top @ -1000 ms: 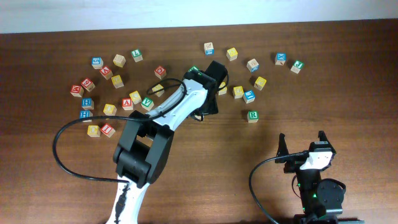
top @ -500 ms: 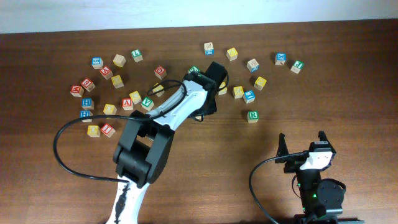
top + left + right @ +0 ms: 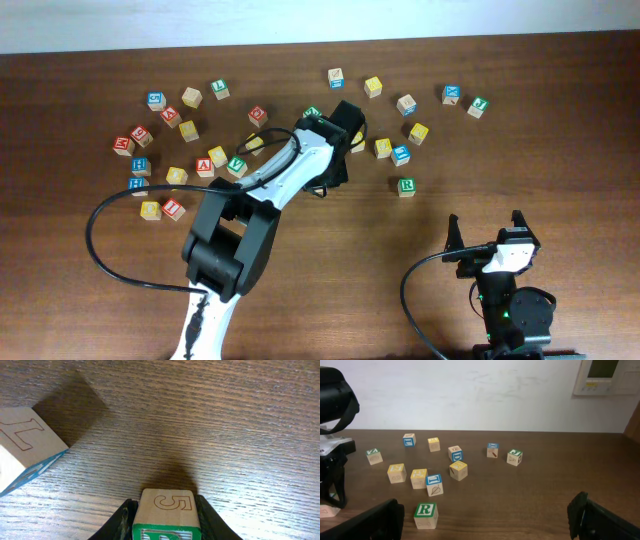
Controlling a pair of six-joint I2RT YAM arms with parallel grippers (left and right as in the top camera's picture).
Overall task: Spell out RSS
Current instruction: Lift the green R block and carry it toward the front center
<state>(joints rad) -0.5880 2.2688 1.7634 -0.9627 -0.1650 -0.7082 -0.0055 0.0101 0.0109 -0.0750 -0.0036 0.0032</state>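
R cube (image 3: 406, 186), green-lettered, sits alone on the desk (image 3: 540, 150) near the left hand (image 3: 341, 134), which pinches a wooden cube (image 3: 166, 505) showing an outlined 5 and a green-edged face, while the right hand (image 3: 490, 234) rests spread, well apart.

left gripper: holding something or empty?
Left gripper shut on a wooden cube; wrist view shows its fingers pressed against both sides.

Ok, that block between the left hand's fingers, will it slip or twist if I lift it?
Probably no twist: the block is a flat-sided cube, and the left hand presses two opposite faces squarely. It looks like plain wood, so it is likely stiff and light. The smooth-looking faces could slide a little if the squeeze is weak.
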